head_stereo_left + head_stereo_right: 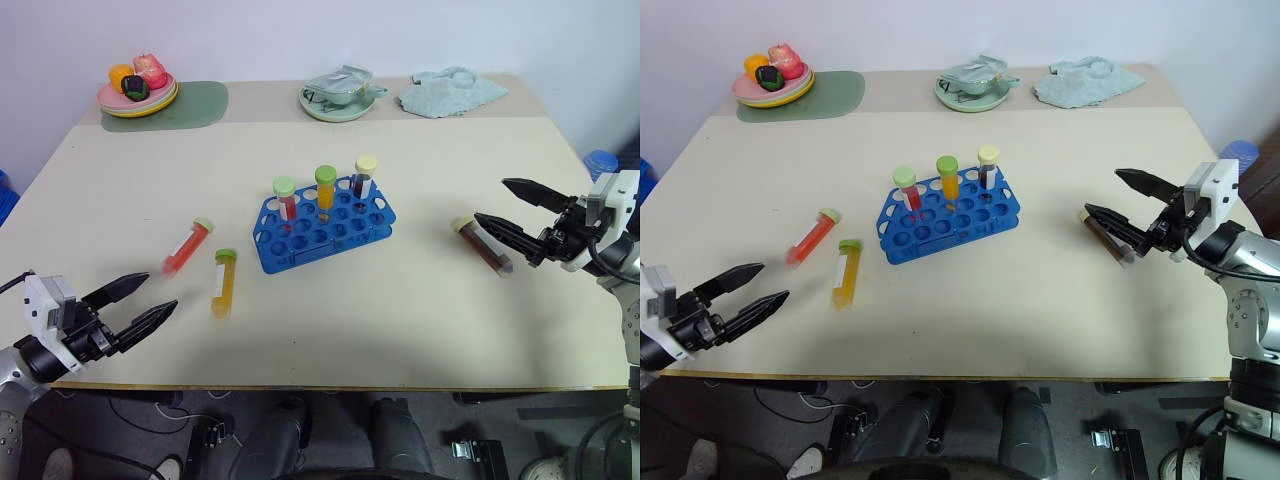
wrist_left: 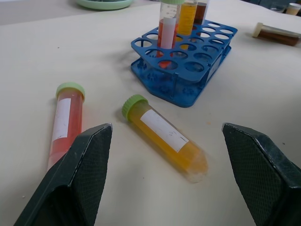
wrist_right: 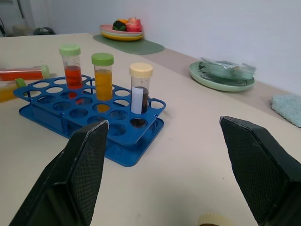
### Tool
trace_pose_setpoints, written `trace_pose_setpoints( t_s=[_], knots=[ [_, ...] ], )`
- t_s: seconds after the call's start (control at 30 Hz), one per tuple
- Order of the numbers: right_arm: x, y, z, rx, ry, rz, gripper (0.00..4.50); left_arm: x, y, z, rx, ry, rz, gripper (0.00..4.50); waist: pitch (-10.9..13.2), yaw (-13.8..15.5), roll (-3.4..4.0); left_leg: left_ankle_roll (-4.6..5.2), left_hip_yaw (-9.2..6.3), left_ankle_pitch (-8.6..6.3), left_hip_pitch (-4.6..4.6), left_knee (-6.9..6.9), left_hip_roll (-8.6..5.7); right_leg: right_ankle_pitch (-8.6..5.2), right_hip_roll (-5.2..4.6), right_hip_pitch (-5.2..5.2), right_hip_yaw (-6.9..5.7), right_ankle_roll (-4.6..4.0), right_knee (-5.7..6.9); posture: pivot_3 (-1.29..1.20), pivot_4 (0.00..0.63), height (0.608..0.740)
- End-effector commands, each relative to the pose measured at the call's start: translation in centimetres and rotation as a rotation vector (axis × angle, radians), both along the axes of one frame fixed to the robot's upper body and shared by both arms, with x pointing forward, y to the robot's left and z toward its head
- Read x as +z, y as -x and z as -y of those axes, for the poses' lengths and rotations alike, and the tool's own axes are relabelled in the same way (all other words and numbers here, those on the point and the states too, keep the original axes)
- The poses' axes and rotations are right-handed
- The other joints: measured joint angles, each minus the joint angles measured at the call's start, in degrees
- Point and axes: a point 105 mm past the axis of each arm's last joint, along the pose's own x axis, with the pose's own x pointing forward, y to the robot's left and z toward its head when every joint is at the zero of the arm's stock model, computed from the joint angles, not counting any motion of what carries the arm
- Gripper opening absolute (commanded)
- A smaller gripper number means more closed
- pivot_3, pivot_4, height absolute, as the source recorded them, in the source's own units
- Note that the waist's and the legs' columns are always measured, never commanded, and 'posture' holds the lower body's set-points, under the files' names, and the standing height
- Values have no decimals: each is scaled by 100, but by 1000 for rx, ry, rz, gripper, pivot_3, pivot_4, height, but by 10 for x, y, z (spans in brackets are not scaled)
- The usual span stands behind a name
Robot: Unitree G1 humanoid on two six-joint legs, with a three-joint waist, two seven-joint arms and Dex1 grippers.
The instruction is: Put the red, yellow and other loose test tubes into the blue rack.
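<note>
The blue rack point(image 1: 322, 223) stands at the middle of the pale table point(image 1: 400, 320), three capped tubes upright in its far row: a red one point(image 1: 286, 199), an orange one point(image 1: 325, 188) and a dark one point(image 1: 364, 176); the other holes are empty. To the robot's left of the rack two loose tubes lie flat on the table, apart from each other: the red tube point(image 1: 187, 246) farther from the rack, the yellow tube point(image 1: 224, 281) nearer it, green cap pointing away from the robot. The dark brown tube point(image 1: 484, 245) lies well to the rack's right, its cream cap toward the rack. The left gripper point(image 1: 142, 304) hovers near the table's front edge, short of the red and yellow tubes, its fingers spread wide and holding nothing; the right gripper point(image 1: 507, 207) hangs beside the brown tube, fingers also wide apart, empty. Beyond the rack sit a plate of toy food point(image 1: 137, 90) on a green mat point(image 1: 190, 104), a pale green dish point(image 1: 340, 95) and a crumpled cloth point(image 1: 450, 92).
</note>
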Motion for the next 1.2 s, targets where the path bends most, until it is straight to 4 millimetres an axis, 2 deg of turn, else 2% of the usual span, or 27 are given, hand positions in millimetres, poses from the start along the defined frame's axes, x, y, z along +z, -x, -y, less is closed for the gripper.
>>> trace_pose_setpoints(
  t_s=[0.03, 0.53, 0.7, 0.8, 0.87, 0.93, 1.03, 1.2],
  knots=[
    [14, 2, 1, 1, 11, 57, 3890, 11, 2, -5, 21, -24, 42, 3780, 0, 0, 0, 0, 0, 0, 0, 0, 0, 0, 0, 0, 0, 0, 0, 0, 150, 740],
    [10, 1, -6, 24, 11, 28, 3890, 14, 1, 7, -35, 34, 58, 3780, 0, 1, 0, 0, 0, 0, 0, 0, 0, 0, 0, 0, 0, 0, 0, 0, 150, 740],
    [4, -4, -15, 7, 64, -86, 3890, 18, 2, 22, -166, 100, 47, 3780, 0, 1, 1, 0, 1, 0, 0, 1, 0, 0, 0, -1, 1, -1, 1, 0, 150, 740],
    [-7, -17, -13, -113, 144, -229, 3890, 23, -2, 31, -242, 107, 61, 3780, 0, 2, 4, 0, 2, 0, 0, 3, 0, 0, 0, -2, 2, -2, 2, 0, 150, 740],
    [-15, -29, -11, -218, 240, -298, 3890, 24, -5, 44, -312, 105, 65, 3780, 0, 2, 3, 0, 3, 0, 0, 5, 0, 0, 0, -3, 3, -5, 3, 0, 150, 740],
    [-22, -36, -11, -249, 276, -376, 3890, 25, -9, 56, -359, 109, 70, 3780, 0, 0, 3, 0, 6, 0, -1, 4, 0, 0, -1, -4, 4, -5, 2, 0, 150, 740],
    [-25, -50, -7, -303, 323, -480, 3890, 27, -14, 73, -418, 120, 95, 3780, 1, -17, 3, 3, 16, -2, -2, 4, 1, 1, -3, -8, 6, -4, 1, 0, 150, 740],
    [-23, -64, 2, -388, 372, -586, 3890, 26, -17, 86, -450, 119, 116, 3780, 2, -12, 1, 6, 25, -4, -3, 3, 1, 3, -5, -12, 7, -3, -2, 0, 150, 740]
  ],
)
